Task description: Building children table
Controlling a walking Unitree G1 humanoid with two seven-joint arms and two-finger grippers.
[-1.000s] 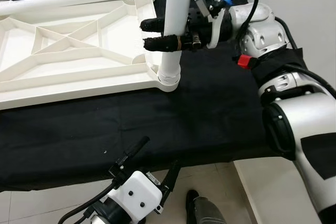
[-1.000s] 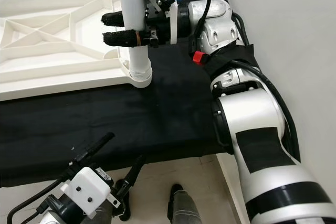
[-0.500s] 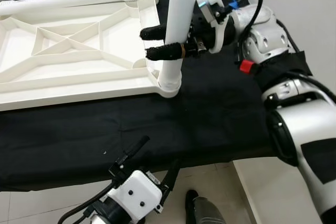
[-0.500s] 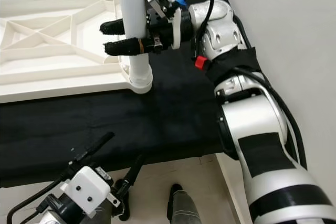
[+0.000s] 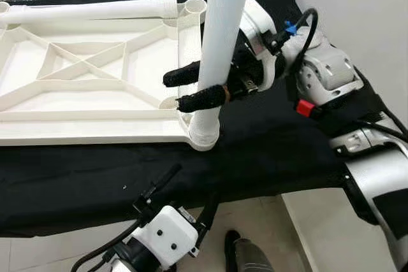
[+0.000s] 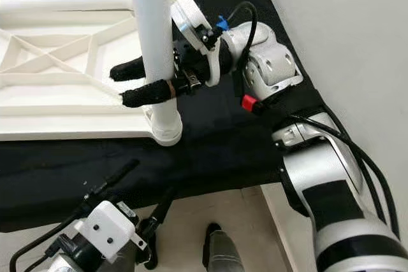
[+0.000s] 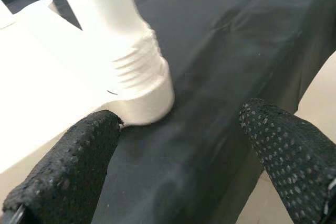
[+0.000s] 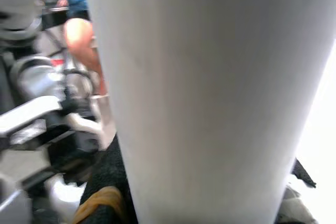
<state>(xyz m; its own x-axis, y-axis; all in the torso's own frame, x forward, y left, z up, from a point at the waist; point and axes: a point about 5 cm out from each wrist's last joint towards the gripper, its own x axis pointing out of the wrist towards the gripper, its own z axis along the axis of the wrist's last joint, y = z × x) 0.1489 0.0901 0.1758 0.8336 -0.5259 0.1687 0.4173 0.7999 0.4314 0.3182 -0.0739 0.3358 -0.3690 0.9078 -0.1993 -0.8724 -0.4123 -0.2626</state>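
Left claw [image 5: 185, 205] hangs low at 6 o'clock, at the counter edge. Its two fingers stand wide apart and hold nothing. In its wrist view the socket and threaded leg end sit between and beyond the fingertips [image 7: 63, 166].

Tabletop [image 5: 76, 87], white plastic, lies upside down on the black-covered counter [image 5: 268, 151], ribbed underside facing up. It spans from 9 o'clock to centre, long axis running left-right.

Spare leg [image 5: 95, 9] lies flat along the far edge of the tabletop at 11 o'clock, long axis left-right, threaded end pointing right toward an empty corner socket [image 5: 196, 7].

Upright leg [image 5: 220, 36] stands in the near-right corner socket [image 5: 205, 138] at centre. Long axis near vertical, top leaning slightly toward 1 o'clock, threaded end down in the socket.

Right claw [image 5: 194, 88] reaches in from 3 o'clock, fingers closed around the upright leg, one on its far side and one on its near side, well up the shaft above the socket. Fingers lie horizontal, crosswise to the leg's axis.

Judgement: the leg is being seated or screwed in. The turn must go about the leg's vertical axis. Right arm is the working arm; the left is nearer the socket but idle. Depth of thread engagement cannot be told.
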